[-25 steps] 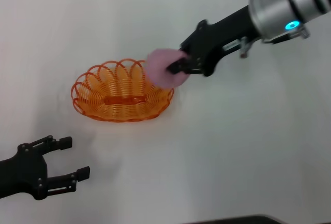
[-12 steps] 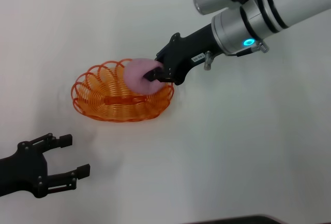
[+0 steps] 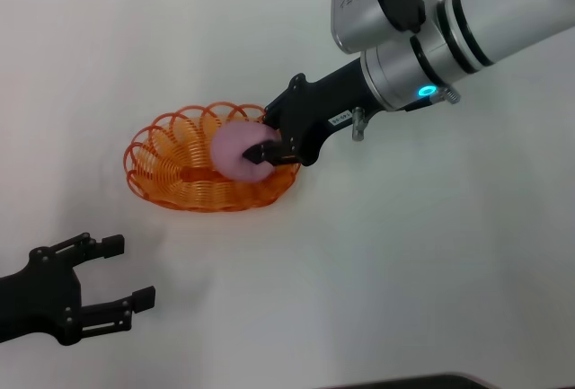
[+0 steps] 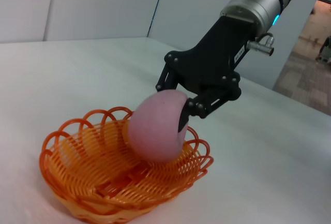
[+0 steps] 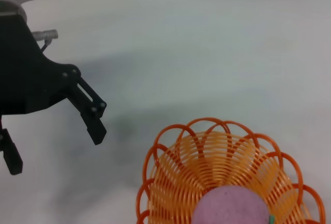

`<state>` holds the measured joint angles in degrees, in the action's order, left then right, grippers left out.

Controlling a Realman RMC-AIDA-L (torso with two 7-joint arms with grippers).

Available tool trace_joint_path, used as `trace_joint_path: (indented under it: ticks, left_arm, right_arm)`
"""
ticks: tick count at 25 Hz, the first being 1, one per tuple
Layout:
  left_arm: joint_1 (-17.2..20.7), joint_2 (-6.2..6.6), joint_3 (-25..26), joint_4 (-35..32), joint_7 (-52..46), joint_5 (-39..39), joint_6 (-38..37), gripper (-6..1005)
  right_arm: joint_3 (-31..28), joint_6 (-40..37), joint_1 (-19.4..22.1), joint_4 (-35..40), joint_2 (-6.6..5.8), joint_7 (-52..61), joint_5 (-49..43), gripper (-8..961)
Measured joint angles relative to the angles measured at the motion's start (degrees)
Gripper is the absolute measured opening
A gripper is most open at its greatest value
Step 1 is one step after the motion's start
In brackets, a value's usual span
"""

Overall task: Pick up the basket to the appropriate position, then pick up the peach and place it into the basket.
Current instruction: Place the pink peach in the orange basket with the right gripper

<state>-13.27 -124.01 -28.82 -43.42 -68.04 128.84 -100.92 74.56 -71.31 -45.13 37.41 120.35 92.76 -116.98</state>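
At far left we see the left tool [image 3: 112, 272] low over the bench [image 3: 431, 254], its fingers spread wide and holding nothing, well apart from the basket [image 3: 171, 169]. The orange basket rests on the bench near the middle. Over its right half we see the peach [image 3: 235, 148] pinched in the right tool [image 3: 265, 148], just above the wire. The right arm reaches down and leftward from the upper right.

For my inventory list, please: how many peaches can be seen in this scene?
1. The peach is held in the right pincer over the right part of the basket. None other is visible on the table.
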Motion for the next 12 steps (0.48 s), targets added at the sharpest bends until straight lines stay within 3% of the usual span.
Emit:
trace_joint_path:
  ticks: [6,12]
  left_arm:
    - [0.25,0.06,0.09,-0.52,0.02,-0.01,-0.18,888]
    - [0.26,0.09,0.09,-0.62,0.02,-0.08,-0.42,889]
  right_arm:
    - [0.50,0.64,0.05,-0.31,0.04,0.07,0.09,276]
    - [0.50,0.64,0.07,-0.32,0.07,0.01,0.10,519]
